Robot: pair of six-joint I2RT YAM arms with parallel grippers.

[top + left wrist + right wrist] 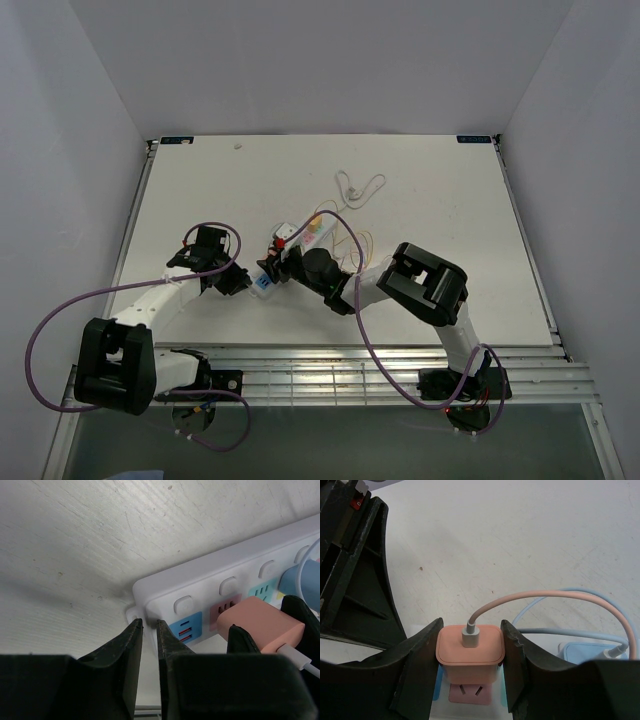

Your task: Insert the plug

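At lower centre, the right tool point(471, 640) pinches a pink square plug point(470, 656) above the white plastic power strip point(210, 567); the left tool point(149, 630) pinches its end.

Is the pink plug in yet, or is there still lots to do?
Nearly. Done: the left jaws pinch the power strip steady, and the right jaws grip the pink plug. In hand: it hovers at the pink socket, holes showing. Left: pushing it in.
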